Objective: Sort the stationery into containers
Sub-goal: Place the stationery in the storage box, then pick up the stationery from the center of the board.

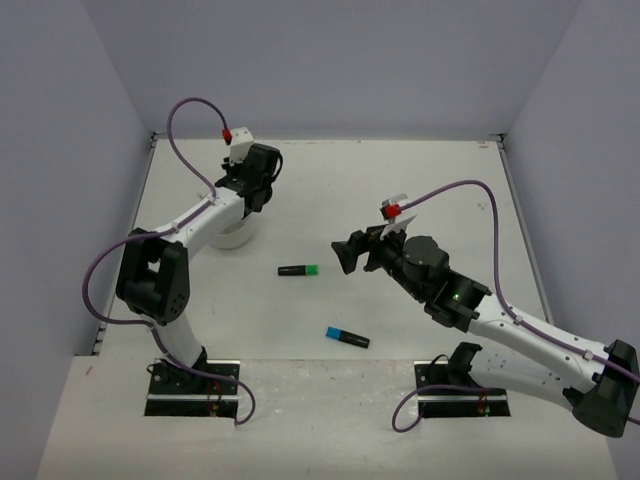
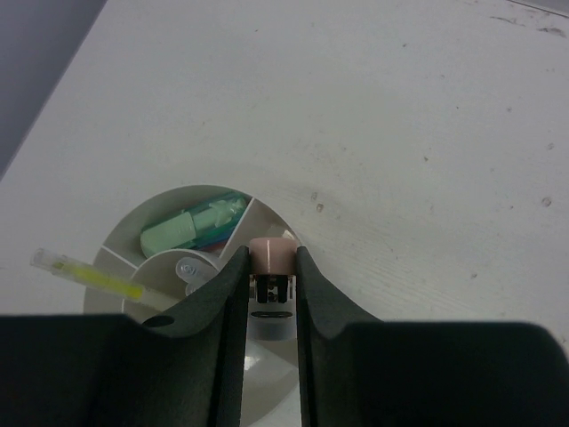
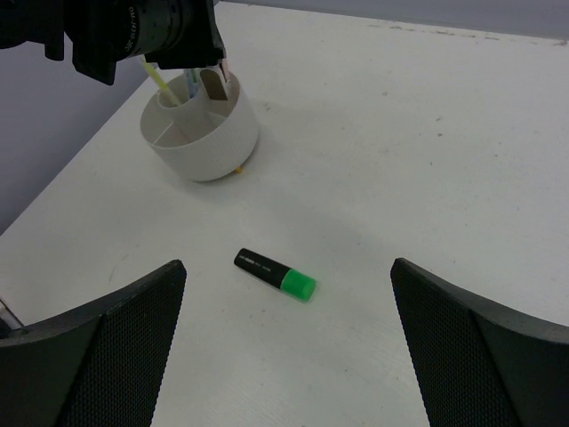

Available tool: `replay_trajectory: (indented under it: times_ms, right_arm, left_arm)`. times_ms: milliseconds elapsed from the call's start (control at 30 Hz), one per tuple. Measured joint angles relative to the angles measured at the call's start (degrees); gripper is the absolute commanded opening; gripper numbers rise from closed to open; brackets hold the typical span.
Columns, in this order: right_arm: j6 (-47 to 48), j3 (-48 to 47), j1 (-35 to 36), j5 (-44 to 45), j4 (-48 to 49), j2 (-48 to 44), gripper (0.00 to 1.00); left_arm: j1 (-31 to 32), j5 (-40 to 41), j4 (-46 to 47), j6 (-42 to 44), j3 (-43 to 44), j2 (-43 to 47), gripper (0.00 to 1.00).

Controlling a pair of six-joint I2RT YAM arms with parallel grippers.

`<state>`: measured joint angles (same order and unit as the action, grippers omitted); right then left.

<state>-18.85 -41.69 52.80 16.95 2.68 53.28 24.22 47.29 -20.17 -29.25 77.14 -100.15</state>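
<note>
White desk (image 1: 420, 190), lilac walls (image 1: 330, 60). Left hand (image 2: 272, 267) pinches pinkish eraser (image 2: 271, 254) above round white cup (image 3: 209, 147). Right hand (image 1: 348, 256) wide, green-tipped black highlighter (image 1: 298, 270) at its 9 o'clock.

White tabletop (image 1: 420, 180), matte, its surface marked with small dark specks (image 2: 316, 203) and faint scuffs. Plain pale lavender walls (image 1: 330, 60) enclose it on the left, far and right sides.

Top cam is looking down from above and behind the arm bases, covering the whole desk (image 1: 400, 180). Left wrist cam is pointing steeply down, close over the white cup (image 1: 235, 238) (image 2: 114, 233) (image 3: 209, 147). Right wrist cam is looking obliquely from farther off, sharing that cup and the green highlighter (image 1: 298, 270) (image 3: 275, 274) with the top view.
</note>
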Motion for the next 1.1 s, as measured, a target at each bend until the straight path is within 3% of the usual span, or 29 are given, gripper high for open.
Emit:
replay_trajectory:
  times_ms: [100,433,633,833,1100]
  right_arm:
    - [0.0,0.0,0.0,-0.37,-0.11,0.0,0.99]
    - [0.3,-0.08,-1.14,-1.68,-2.79,2.27,0.99]
    - [-0.19,-3.39,-11.35,-5.97,-13.52,6.21,0.98]
    - [0.92,-10.79,-23.83,-7.01,-26.66,21.41,0.93]
    - [5.59,-16.74,-30.9,-9.4,-35.74,39.53,0.8]
  left_arm:
    - [-0.74,-0.21,0.6,0.19,0.0,-0.57,0.37]
    - [-0.95,-4.51,2.31,1.38,0.0,-0.59,0.74]
    - [-0.13,-13.1,2.33,1.88,0.0,3.28,1.0]
    - [1.58,-28.29,2.64,2.92,-1.01,17.66,1.0]
    - [1.67,-42.29,1.3,6.31,-12.69,43.35,1.0]
